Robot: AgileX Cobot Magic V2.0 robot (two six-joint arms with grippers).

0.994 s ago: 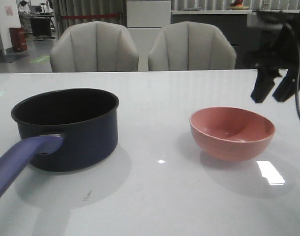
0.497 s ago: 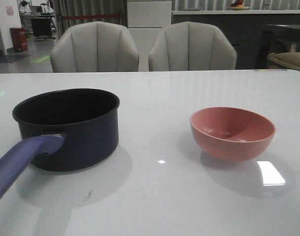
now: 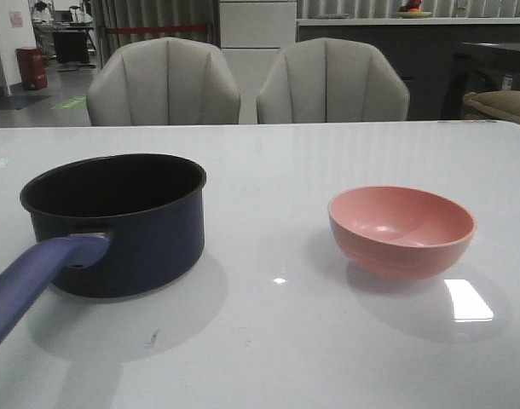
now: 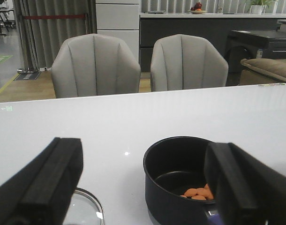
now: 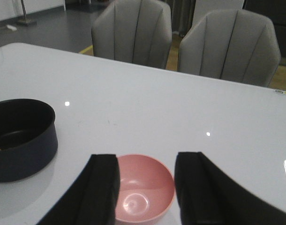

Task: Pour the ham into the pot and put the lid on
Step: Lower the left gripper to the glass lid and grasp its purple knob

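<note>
The dark navy pot [image 3: 115, 223] stands uncovered at the table's left, its purple-blue handle [image 3: 38, 281] pointing toward me. In the left wrist view, several orange-pink ham chunks [image 4: 198, 191] lie on the bottom of the pot [image 4: 176, 178]. The glass lid [image 4: 86, 208] lies flat on the table beside the pot, partly hidden by a finger. My left gripper [image 4: 143, 157] is open above and behind both, holding nothing. My right gripper [image 5: 147, 161] hangs open over the empty pink bowl [image 5: 145, 187]. Neither gripper shows in the front view.
The pink bowl [image 3: 402, 230] stands upright at the table's right, well apart from the pot. Two grey chairs [image 3: 243, 81] stand behind the table's far edge. A dark cabinet [image 3: 490, 64] is at the back right.
One second ago my right gripper showed at the upper right of the front view, above and behind the bowl. It has since left that view. Pot and bowl have not moved.
</note>
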